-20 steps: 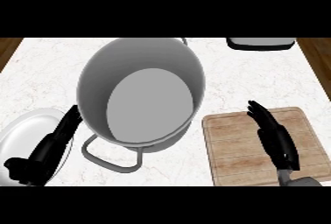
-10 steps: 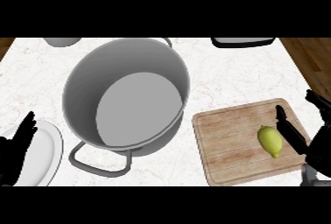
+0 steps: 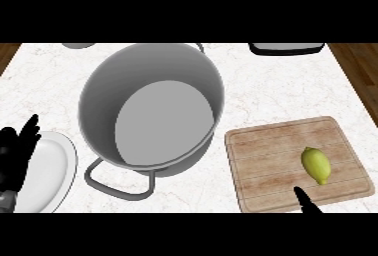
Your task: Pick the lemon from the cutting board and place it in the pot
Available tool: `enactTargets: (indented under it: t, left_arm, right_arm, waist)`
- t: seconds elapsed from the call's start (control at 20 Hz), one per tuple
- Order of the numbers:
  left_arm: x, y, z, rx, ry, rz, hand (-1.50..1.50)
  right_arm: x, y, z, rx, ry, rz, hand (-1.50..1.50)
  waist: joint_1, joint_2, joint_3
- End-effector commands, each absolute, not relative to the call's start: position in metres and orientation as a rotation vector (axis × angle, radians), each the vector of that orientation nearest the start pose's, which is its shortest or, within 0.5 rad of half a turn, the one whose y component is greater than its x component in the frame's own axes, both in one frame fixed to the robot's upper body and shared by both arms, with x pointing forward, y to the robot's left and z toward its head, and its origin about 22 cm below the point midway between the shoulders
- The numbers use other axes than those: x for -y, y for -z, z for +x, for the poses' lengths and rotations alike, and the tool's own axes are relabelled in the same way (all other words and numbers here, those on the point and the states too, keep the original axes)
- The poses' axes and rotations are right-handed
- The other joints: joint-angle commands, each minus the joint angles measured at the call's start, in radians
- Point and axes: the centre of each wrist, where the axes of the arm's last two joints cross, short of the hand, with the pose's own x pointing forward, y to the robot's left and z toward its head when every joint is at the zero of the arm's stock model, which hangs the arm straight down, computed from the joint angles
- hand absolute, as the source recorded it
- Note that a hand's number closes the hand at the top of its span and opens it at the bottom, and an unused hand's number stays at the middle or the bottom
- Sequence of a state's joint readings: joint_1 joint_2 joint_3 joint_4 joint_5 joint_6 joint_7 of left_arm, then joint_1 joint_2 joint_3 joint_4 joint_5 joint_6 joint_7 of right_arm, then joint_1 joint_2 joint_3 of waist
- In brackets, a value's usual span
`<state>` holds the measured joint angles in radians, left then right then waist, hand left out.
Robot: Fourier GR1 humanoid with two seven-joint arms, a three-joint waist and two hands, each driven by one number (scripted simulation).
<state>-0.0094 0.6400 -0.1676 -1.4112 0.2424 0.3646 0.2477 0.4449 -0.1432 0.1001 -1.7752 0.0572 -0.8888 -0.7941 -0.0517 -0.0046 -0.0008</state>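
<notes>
Small yellow oval lemon [image 3: 316, 165] lies on right part of wooden cutting board [image 3: 273, 165], untouched. Right hand [image 3: 306, 200] near it, only a fingertip showing; finger state unclear. Left hand [image 3: 16, 150] spread, resting over white plate [image 3: 55, 170] at left. Risk: a nudge rolls lemon off board; carry may clip rim of large grey metal pot [image 3: 151, 107] on white marble desk [image 3: 288, 90].

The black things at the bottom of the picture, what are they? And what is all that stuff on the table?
Those are a robot's hands. The picture comes from the robot's head, looking straight down at a white kitchen counter, so you only see hands poking in from below.

The left hand rests at the left edge, fingers straight, over a white plate. Of the right hand only a fingertip shows at the bottom, so I cannot tell whether it is open.

In the middle stands a big grey pot with a loop handle. To its right lies a wooden cutting board with a yellow lemon on it. Nothing is being held. The robot is meant to put the lemon in the pot, which is still empty.
</notes>
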Motion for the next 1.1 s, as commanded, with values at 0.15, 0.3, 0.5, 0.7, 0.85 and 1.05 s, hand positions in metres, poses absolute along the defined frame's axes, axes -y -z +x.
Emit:
enactTargets:
  t: [0.15,0.3,0.5,0.7,0.85,1.05]
  left_arm:
    - [-0.346,-0.026,0.250,1.161,0.086,0.545,0.00]
    - [-0.340,-0.036,0.259,1.177,0.104,0.527,0.00]
    - [-0.331,-0.030,0.261,1.196,0.116,0.528,0.00]
    - [-0.322,-0.035,0.264,1.190,0.130,0.504,0.00]
    - [-0.327,-0.033,0.263,1.202,0.125,0.509,0.00]
    - [-0.327,-0.025,0.274,1.175,0.117,0.539,0.00]
  right_arm:
    - [0.266,0.011,0.046,1.707,-0.031,-1.362,-1.50]
    - [0.271,-0.002,0.020,1.588,-0.133,-1.345,-1.50]
    - [0.261,-0.001,-0.004,1.406,-0.238,-1.223,-1.50]
    - [0.264,-0.030,0.004,1.330,-0.313,-1.189,-1.50]
    - [0.253,-0.042,0.019,1.269,-0.290,-1.218,-1.50]
    - [0.236,-0.040,0.048,1.219,-0.283,-1.177,-1.50]
  waist:
    - [0.034,0.010,-0.004]
    - [0.046,0.020,-0.007]
    - [0.075,0.031,-0.007]
    - [0.087,0.027,-0.005]
    - [0.079,0.018,-0.003]
    - [0.060,0.014,-0.001]
